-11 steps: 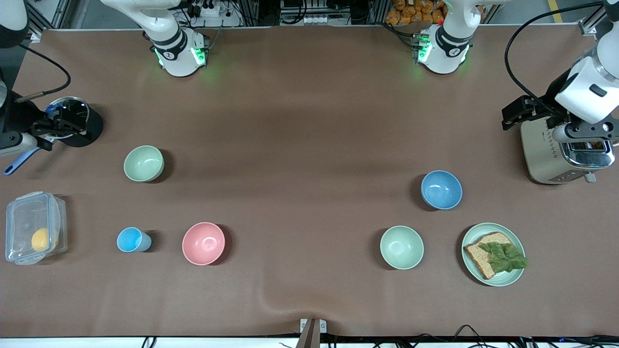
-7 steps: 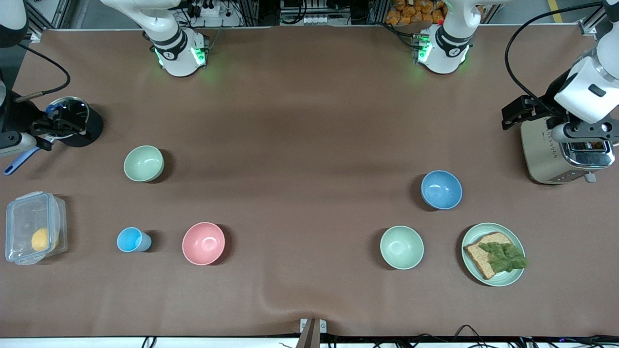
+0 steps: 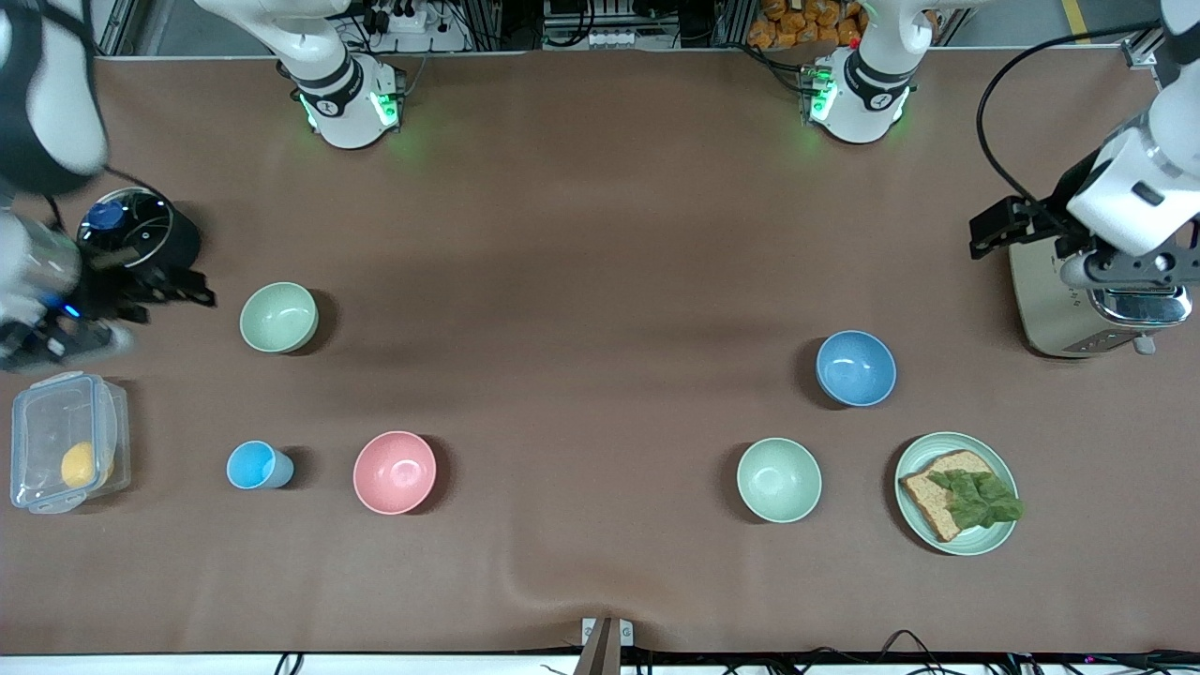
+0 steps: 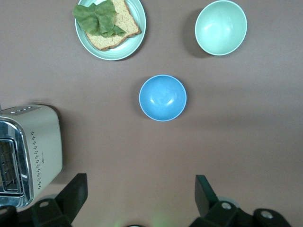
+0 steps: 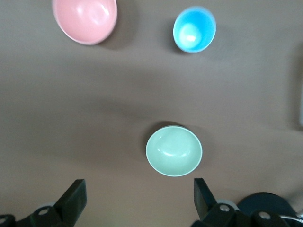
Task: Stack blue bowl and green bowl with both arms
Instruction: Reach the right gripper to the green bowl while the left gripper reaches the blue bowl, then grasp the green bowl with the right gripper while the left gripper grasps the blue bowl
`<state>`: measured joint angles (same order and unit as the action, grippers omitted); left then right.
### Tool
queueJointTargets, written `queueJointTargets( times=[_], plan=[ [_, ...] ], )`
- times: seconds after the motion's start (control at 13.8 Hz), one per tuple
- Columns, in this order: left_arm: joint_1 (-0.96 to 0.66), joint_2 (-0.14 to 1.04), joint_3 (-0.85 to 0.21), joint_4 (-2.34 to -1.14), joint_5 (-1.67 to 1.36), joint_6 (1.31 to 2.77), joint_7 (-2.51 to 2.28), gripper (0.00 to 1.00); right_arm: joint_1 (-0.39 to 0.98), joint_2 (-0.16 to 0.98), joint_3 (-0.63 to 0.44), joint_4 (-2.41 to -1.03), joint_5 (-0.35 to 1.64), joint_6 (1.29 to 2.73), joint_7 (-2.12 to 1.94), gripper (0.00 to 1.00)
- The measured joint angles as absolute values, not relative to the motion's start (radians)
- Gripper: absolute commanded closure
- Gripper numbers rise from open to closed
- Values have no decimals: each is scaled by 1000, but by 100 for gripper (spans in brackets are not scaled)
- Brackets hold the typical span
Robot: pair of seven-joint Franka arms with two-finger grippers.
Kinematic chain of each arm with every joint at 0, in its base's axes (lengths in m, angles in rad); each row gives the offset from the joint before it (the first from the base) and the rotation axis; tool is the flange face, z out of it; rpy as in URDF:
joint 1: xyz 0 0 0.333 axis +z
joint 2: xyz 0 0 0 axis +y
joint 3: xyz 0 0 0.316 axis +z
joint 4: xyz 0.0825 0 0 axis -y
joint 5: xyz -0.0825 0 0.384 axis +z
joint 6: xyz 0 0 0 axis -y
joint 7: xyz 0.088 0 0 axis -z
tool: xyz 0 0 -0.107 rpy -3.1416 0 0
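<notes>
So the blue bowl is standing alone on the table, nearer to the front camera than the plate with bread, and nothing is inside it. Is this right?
Not quite. The blue bowl stands alone and empty, but it is farther from the front camera than the plate with bread, not nearer. The front view shows this: the bowl sits higher in that picture than the plate.

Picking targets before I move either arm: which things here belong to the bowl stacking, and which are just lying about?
Job: blue bowl; green bowl.

Lying about: paler green bowl; pink bowl; light-blue cup; plate with bread; toaster; clear container.
</notes>
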<state>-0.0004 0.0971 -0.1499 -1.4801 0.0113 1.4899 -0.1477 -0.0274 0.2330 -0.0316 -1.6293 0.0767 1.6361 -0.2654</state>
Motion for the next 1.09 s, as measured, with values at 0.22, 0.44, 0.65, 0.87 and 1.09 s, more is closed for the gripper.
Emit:
queueJointTargets(
  times=[0.22,0.44,0.65,0.87,1.09],
  plan=[
    [0,157,-150,-1503,11,1548,-148,0,-44,308,-36,-1607,76,1641,-265,0],
    [-1,246,-150,-1524,19,1588,-147,0,-97,324,-39,-1606,76,1649,-349,0],
    [-8,346,-152,-1526,69,1630,-144,0,-175,379,-40,-1631,76,1720,-494,0],
    [-8,424,-149,-1518,73,1657,-144,0,-197,404,-40,-1714,76,1814,-511,0],
    [-7,491,-145,-1491,97,1664,-144,0,-204,404,-40,-1792,76,1900,-511,0]
  ],
)
